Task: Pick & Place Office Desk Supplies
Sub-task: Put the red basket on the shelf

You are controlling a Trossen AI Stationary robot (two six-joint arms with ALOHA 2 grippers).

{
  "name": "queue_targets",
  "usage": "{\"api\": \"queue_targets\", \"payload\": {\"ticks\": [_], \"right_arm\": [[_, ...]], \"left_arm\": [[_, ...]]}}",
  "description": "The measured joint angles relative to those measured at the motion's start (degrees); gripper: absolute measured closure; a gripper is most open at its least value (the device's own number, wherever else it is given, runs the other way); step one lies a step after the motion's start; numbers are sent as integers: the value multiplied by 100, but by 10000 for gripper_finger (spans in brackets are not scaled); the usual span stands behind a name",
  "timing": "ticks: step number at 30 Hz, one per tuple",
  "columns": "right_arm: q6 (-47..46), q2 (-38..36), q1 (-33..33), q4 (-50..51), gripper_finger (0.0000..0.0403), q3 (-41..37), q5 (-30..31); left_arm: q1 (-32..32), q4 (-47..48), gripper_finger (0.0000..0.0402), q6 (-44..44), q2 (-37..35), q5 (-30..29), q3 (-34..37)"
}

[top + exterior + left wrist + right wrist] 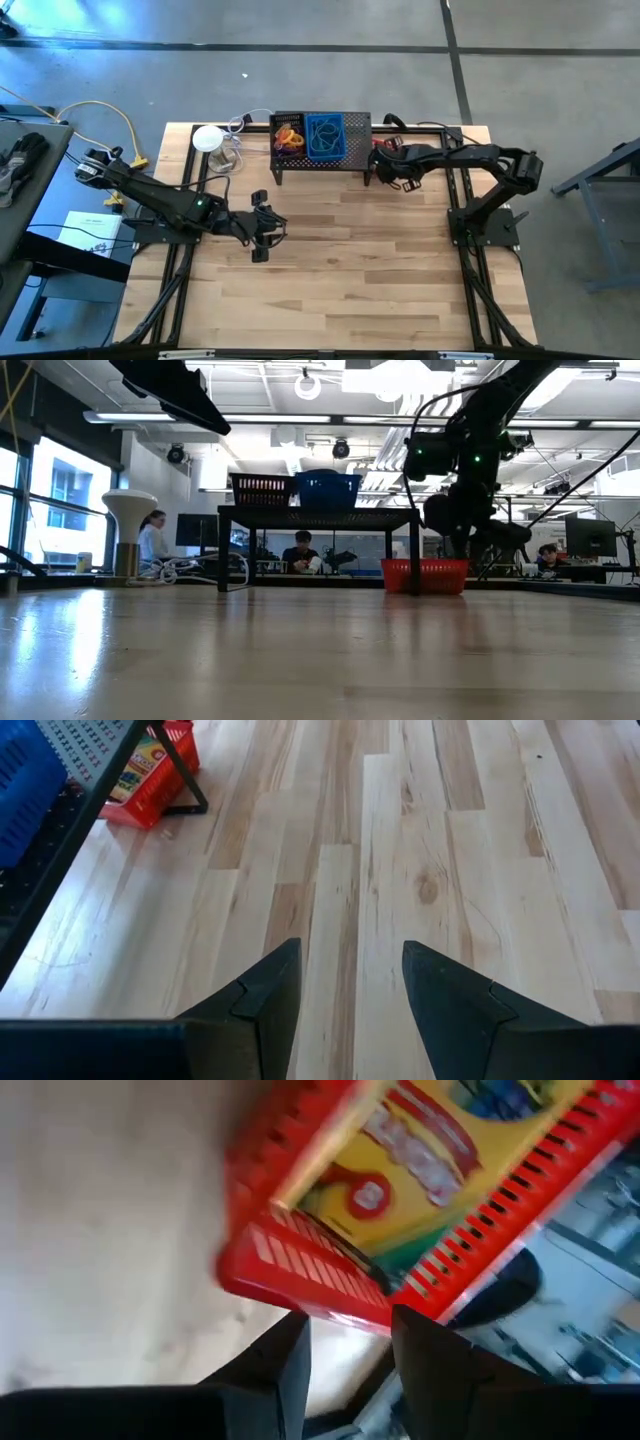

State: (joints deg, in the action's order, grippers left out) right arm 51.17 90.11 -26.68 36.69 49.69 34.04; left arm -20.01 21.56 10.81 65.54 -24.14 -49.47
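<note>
Yellow crayon-like box (420, 1165) lying flat in red mesh tray (300, 1270), right gripper (345, 1342) parted just beside tray rim, left gripper (350, 985) parted over bare table (450, 870).

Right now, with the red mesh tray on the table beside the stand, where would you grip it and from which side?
Probably by its near long rim, from the open table side: the red mesh tray has thin upright slotted walls that two fingers can straddle, and the yellow crayon box fills its middle. The right gripper already sits open at the tray's short end. The black stand blocks the other side.
</note>
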Motion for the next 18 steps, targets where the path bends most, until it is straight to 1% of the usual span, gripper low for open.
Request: {"api": "queue_targets", "payload": {"ticks": [5,10,14,18], "right_arm": [[12,20,-50,29,274,0,-768],[-52,20,-42,25,282,0,-858],[-187,20,-43,43,313,2,-852],[-189,20,-44,33,357,2,-857]], "left_arm": [[0,0,235,-52,0,2,0],[0,0,235,-96,0,2,0],[0,2,235,-98,0,4,0],[0,2,235,-95,0,6,0]]}}
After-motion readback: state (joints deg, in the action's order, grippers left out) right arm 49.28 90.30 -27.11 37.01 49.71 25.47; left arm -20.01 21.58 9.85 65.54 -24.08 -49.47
